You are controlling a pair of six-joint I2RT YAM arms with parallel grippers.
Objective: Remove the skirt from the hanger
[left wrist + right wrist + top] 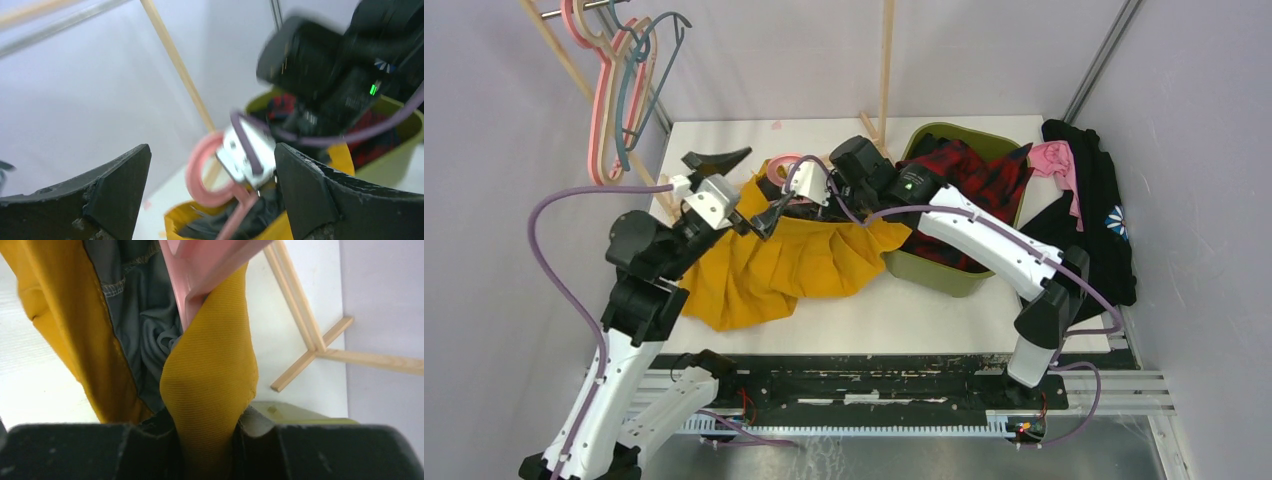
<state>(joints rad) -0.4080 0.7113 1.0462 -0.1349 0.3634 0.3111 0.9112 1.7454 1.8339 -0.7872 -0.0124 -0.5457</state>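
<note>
The mustard-yellow skirt [794, 262] with a grey lining [145, 325] hangs from my right gripper over the white table. Its waist is still round the pink hanger [778, 168], whose hook stands up above the cloth. My right gripper [807, 196] is shut on a fold of the skirt's yellow cloth [210, 390] just below the hanger's pink arm [200, 270]. My left gripper [744, 187] is wide open at the skirt's left top edge. In the left wrist view its fingers [105, 195] stand either side of the hanger's hook [202, 172] without touching it.
An olive-green bin [936, 271] with red plaid clothes stands right of the skirt, under my right arm. Black and pink garments [1092, 200] lie at the table's right edge. Spare hangers [619, 90] hang at the back left. A wooden rack post [886, 60] rises behind.
</note>
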